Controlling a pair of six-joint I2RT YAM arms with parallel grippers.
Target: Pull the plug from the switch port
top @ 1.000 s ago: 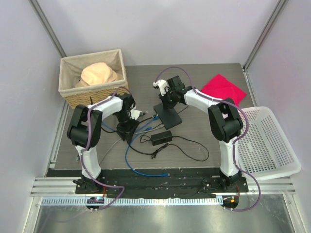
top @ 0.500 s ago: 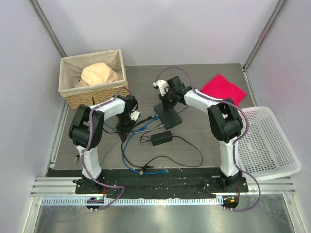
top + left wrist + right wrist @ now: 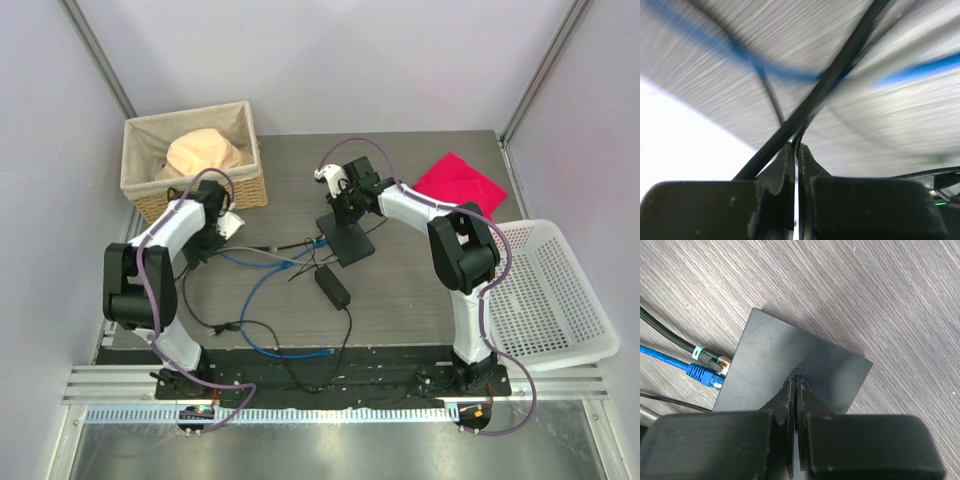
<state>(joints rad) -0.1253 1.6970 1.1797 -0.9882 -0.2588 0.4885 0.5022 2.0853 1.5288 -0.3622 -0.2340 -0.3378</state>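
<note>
The switch (image 3: pixel 347 241) is a flat black box lying mid-table; it also shows in the right wrist view (image 3: pixel 790 365). My right gripper (image 3: pixel 345 212) is shut, its tips (image 3: pixel 795 383) resting on the switch's top. A blue plug (image 3: pixel 705 375) and a black cable with a gold-coloured connector (image 3: pixel 710 360) sit at the switch's left edge. My left gripper (image 3: pixel 198 247) is far left of the switch, by the wicker basket. In the left wrist view the left gripper (image 3: pixel 796 146) is shut on a thin black cable (image 3: pixel 805 131), blurred; a thicker black cable (image 3: pixel 830 75) crosses in front.
The narrow black adapter brick (image 3: pixel 333 287) lies in front of the switch. Blue cable (image 3: pixel 262 300) and black cable loops (image 3: pixel 220 328) spread over the near table. A wicker basket (image 3: pixel 195 160) stands back left, a red cloth (image 3: pixel 458 180) back right, a white plastic basket (image 3: pixel 550 295) at the right.
My left arm has swung left toward the wicker basket, dragging the black cable with it. The adapter brick has turned and slid, and the cable loops have shifted left. The right arm has not moved.
</note>
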